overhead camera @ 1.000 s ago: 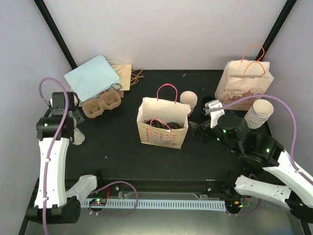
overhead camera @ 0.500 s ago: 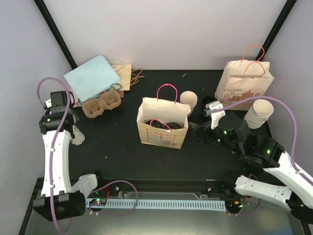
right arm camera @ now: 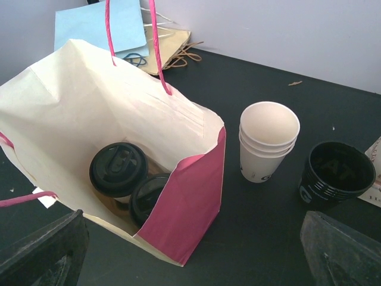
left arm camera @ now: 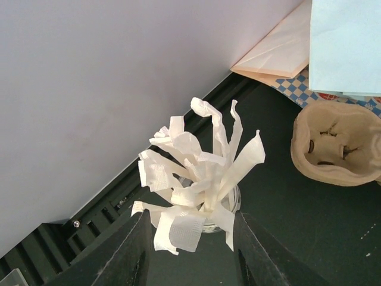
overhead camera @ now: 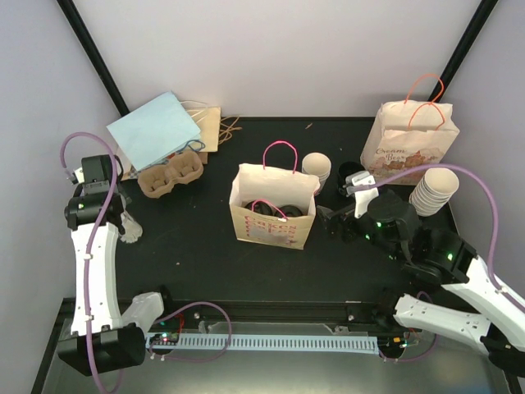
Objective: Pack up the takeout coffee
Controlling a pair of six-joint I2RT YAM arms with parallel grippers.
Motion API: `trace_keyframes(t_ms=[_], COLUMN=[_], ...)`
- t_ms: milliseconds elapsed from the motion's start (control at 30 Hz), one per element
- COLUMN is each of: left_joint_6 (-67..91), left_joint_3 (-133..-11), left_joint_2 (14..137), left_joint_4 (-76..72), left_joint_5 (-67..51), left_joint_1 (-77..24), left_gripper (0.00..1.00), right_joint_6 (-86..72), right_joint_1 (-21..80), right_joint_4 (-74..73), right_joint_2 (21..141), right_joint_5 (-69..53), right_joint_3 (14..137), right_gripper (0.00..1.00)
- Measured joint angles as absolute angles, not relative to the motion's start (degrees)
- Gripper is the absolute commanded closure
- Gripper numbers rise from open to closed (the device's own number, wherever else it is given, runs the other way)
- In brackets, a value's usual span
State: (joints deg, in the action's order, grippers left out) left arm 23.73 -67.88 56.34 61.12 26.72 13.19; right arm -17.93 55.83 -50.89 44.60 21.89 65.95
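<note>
Inside bag (right arm camera: 77,89), 2 lidded cups (right arm camera: 118,168) half-hidden

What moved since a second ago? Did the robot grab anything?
The left arm swung a little, its low elbow sliding toward the middle. The left gripper stayed around the glass of paper packets, jaws apart, nothing lifted. The right gripper stayed open by the bag. The lidded cups inside and the cardboard carrier did not move.
</note>
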Motion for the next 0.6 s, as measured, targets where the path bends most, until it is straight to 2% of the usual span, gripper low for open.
trace_keyframes(t_ms=[200,367,600], left_joint_6=[23.59,23.55,23.35], left_joint_3=[-67.88,-67.88,-67.57], left_joint_2=[56.82,57.93,58.52], left_joint_4=[60.99,60.84,60.58], left_joint_5=[26.68,26.7,26.76], left_joint_1=[13.23,13.39,13.45], left_gripper=[0.66,0.76,0.75], right_joint_6=[-17.93,-17.96,-17.89], right_joint_1=[55.83,55.83,55.83], right_joint_4=[-48.49,-47.33,-45.3], right_joint_2=[43.11,42.65,42.3], right_joint_5=[22.06,22.09,22.13], right_joint_3=[62.35,60.1,59.83], right_gripper=[0.0,0.0,0.0])
